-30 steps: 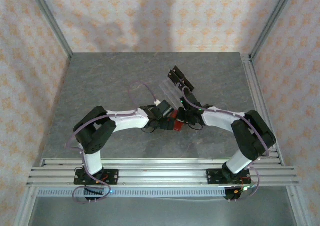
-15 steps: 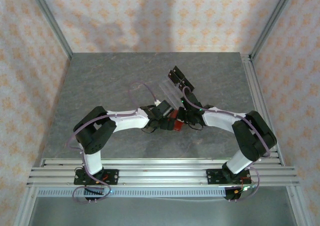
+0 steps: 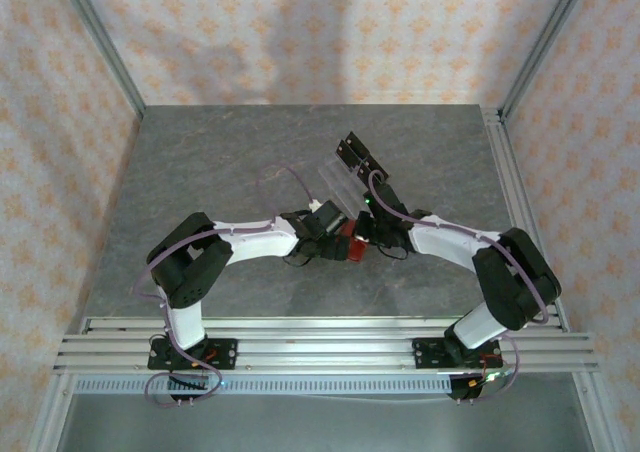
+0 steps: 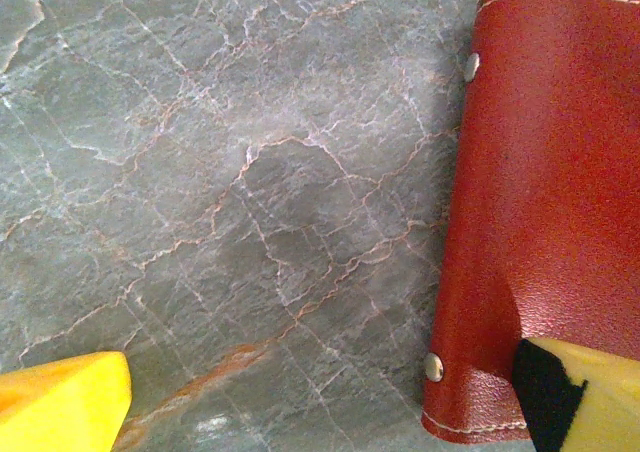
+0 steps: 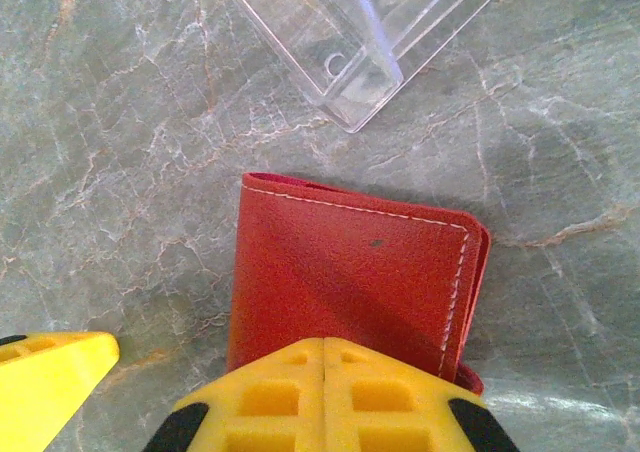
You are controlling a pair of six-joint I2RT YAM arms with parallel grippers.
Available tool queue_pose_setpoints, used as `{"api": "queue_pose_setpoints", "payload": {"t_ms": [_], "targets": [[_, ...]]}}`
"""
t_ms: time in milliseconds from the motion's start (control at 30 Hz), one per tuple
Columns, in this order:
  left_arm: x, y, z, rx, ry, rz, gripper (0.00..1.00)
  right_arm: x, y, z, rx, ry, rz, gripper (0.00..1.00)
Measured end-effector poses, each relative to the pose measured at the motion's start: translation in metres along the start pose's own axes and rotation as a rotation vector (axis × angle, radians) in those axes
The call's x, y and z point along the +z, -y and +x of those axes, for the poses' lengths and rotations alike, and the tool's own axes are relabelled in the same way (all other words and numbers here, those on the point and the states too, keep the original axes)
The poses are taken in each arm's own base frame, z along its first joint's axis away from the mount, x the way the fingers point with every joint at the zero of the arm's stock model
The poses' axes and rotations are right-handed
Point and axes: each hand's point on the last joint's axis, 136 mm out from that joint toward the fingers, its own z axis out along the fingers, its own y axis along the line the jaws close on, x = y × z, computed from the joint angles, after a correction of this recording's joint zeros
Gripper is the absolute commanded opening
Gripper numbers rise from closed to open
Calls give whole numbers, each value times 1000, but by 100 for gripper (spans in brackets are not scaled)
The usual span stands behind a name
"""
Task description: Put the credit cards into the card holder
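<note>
The card holder (image 5: 350,277) is a small red stitched wallet lying folded shut on the grey marbled table (image 4: 220,172). In the top view it is the red patch (image 3: 350,251) between the two wrists at the table's middle. My right gripper (image 5: 325,392) is shut, its yellow fingers pressed together with nothing between them, tips over the wallet's near edge. My left gripper (image 4: 320,402) is open wide: one finger (image 4: 60,407) is over bare table, the other (image 4: 585,397) overlaps the wallet's (image 4: 550,192) corner. The credit cards are at the far end of a clear plastic stand.
A clear plastic stand (image 5: 360,42) lies just beyond the wallet, with the black credit cards on its far end. Open tabletop (image 3: 220,162) spreads to the left and back. Metal rails (image 3: 320,342) run along the near edge, and patterned walls enclose the cell.
The right arm has shifted a little, its elbow swinging right and its wrist easing toward the back. The left arm and the wallet have stayed put.
</note>
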Motion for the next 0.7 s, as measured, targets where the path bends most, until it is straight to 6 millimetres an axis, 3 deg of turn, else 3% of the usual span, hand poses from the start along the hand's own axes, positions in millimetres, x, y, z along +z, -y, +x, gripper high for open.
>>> {"api": "queue_pose_setpoints", "payload": {"t_ms": [700], "targets": [[0,0,0,0,0,0,100,12,5,6,3,-30,16,0]]}}
